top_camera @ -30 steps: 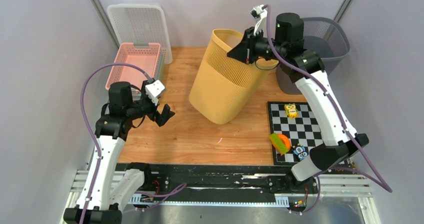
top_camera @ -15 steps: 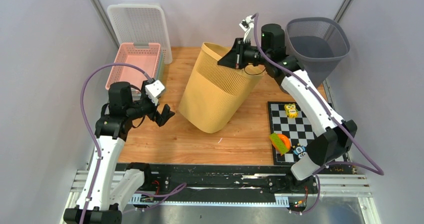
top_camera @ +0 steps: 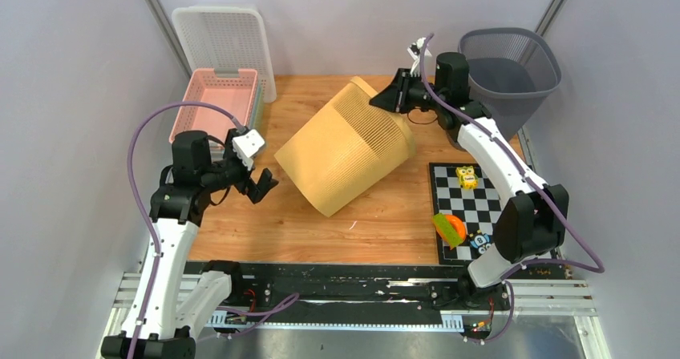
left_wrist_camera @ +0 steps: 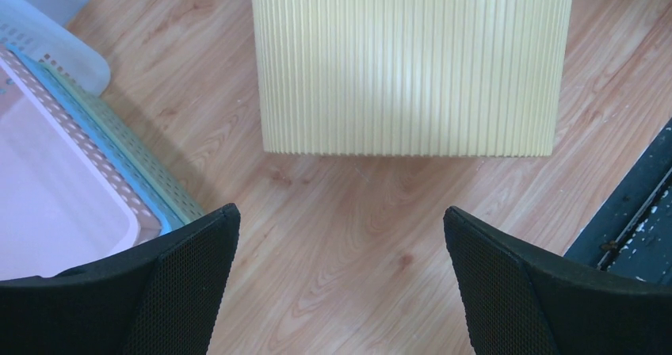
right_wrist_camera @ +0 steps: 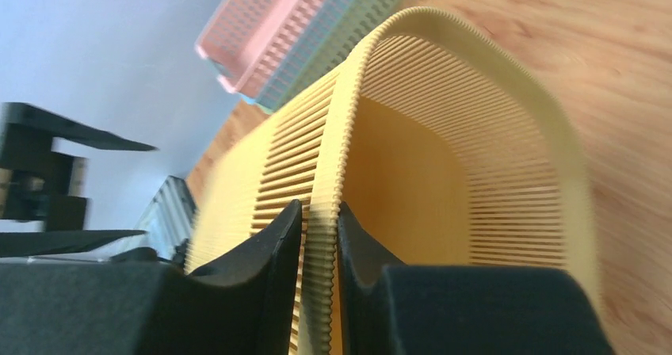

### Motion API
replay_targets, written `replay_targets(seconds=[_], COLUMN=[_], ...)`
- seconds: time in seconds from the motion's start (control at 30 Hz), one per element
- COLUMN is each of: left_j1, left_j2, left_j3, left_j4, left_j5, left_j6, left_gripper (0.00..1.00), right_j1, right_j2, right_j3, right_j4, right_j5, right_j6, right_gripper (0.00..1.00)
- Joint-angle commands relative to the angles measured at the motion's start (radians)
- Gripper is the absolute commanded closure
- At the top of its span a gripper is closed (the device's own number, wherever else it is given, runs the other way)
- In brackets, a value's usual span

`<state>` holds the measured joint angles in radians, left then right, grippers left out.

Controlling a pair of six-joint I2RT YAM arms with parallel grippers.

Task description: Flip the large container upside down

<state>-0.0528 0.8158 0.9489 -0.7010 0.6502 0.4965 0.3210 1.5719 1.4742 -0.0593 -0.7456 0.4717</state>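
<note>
The large yellow ribbed container point(top_camera: 345, 147) lies tipped over on the wooden table, its closed base toward the near left and its open mouth toward the far right. My right gripper point(top_camera: 386, 98) is shut on its rim point(right_wrist_camera: 321, 228), one finger inside and one outside. My left gripper point(top_camera: 263, 183) is open and empty, just left of the container's base, which fills the top of the left wrist view point(left_wrist_camera: 408, 62).
A grey mesh bin point(top_camera: 507, 70) stands at the far right. Stacked pink and white baskets point(top_camera: 215, 102) sit at the far left. A checkerboard mat point(top_camera: 473, 207) with small toys point(top_camera: 450, 228) lies at the near right.
My right gripper has swung down with the rim, tipping the container from leaning upright onto its side. The left arm has not moved.
</note>
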Motion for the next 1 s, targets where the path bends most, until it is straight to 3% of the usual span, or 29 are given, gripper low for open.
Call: replay_targets(seconds=[0.0,0.17,0.47,0.73,0.97], left_j1=[-0.001,0.000,0.000,0.001,0.001], left_j2=[0.018,0.041,0.029,0.153,0.265], left_j3=[0.071,0.053,-0.102,-0.069,-0.008], left_j4=[-0.090,-0.126,0.044,-0.013,-0.117], left_j5=[-0.031,-0.033,0.091,0.290,0.427], left_j6=[0.096,0.128,0.012,-0.028,0.002], left_gripper=[0.00,0.00,0.00,0.00,0.00], right_j1=[-0.048,-0.060,-0.058,-0.033,-0.026], right_j2=[0.015,0.013,-0.017,-0.103,-0.166], right_j3=[-0.081,-0.142,-0.109,-0.051,-0.116], right_j4=[-0.007,0.006,-0.110,-0.242,-0.283], right_j5=[-0.015,-0.014,0.094,0.220,0.253], right_j6=[-0.111,-0.192,-0.304,-0.481,-0.583], right_gripper=[0.74,0.62,0.35,0.30,0.33])
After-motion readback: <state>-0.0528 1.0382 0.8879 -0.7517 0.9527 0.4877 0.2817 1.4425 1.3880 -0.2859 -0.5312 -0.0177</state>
